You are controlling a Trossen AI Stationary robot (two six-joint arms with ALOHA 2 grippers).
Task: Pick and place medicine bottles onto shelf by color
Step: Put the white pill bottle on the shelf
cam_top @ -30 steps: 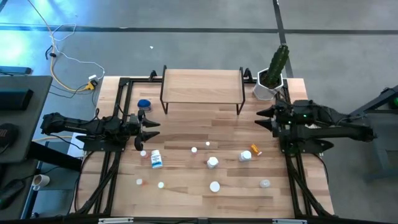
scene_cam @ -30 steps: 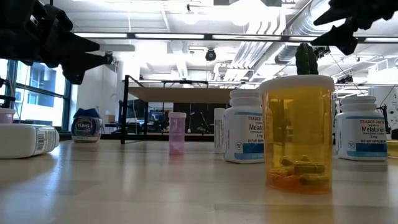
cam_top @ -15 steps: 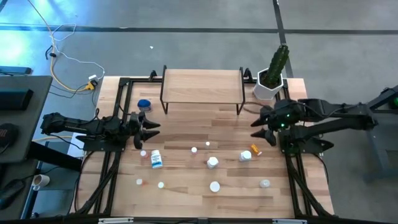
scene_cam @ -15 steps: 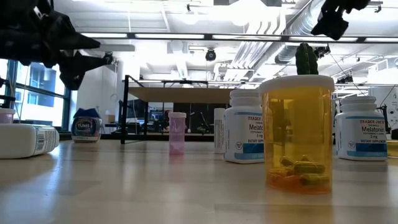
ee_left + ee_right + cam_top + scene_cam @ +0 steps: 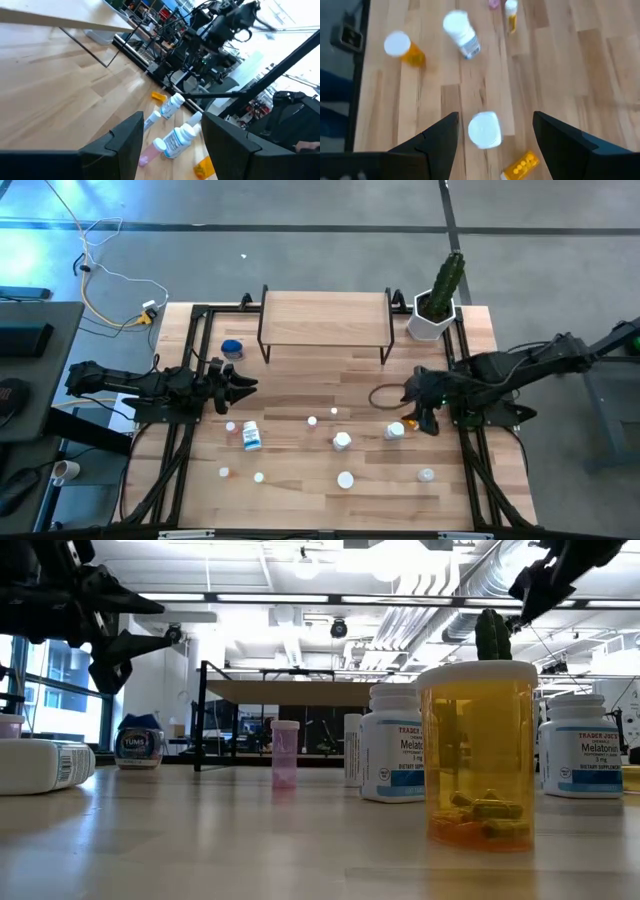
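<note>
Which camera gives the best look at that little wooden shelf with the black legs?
The high view: it looks straight down on the shelf, showing its whole bare top board and black legs. The low view shows it edge-on, far behind the bottles. The left wrist view catches one edge and a leg. The right wrist view misses it.

Premises present as a robotics lab or industrial test space: the low view shows an open ceiling with exposed ducting (image 5: 470, 595), strip lighting (image 5: 250, 598) and tall windows (image 5: 60, 675) behind the worktop (image 5: 250, 840). The high view shows a bare grey concrete floor (image 5: 300, 250) with loose cabling (image 5: 110, 280) trailing to the plank worktop. The left wrist view shows further dark equipment racks (image 5: 200, 45) beyond the worktop edge.
</note>
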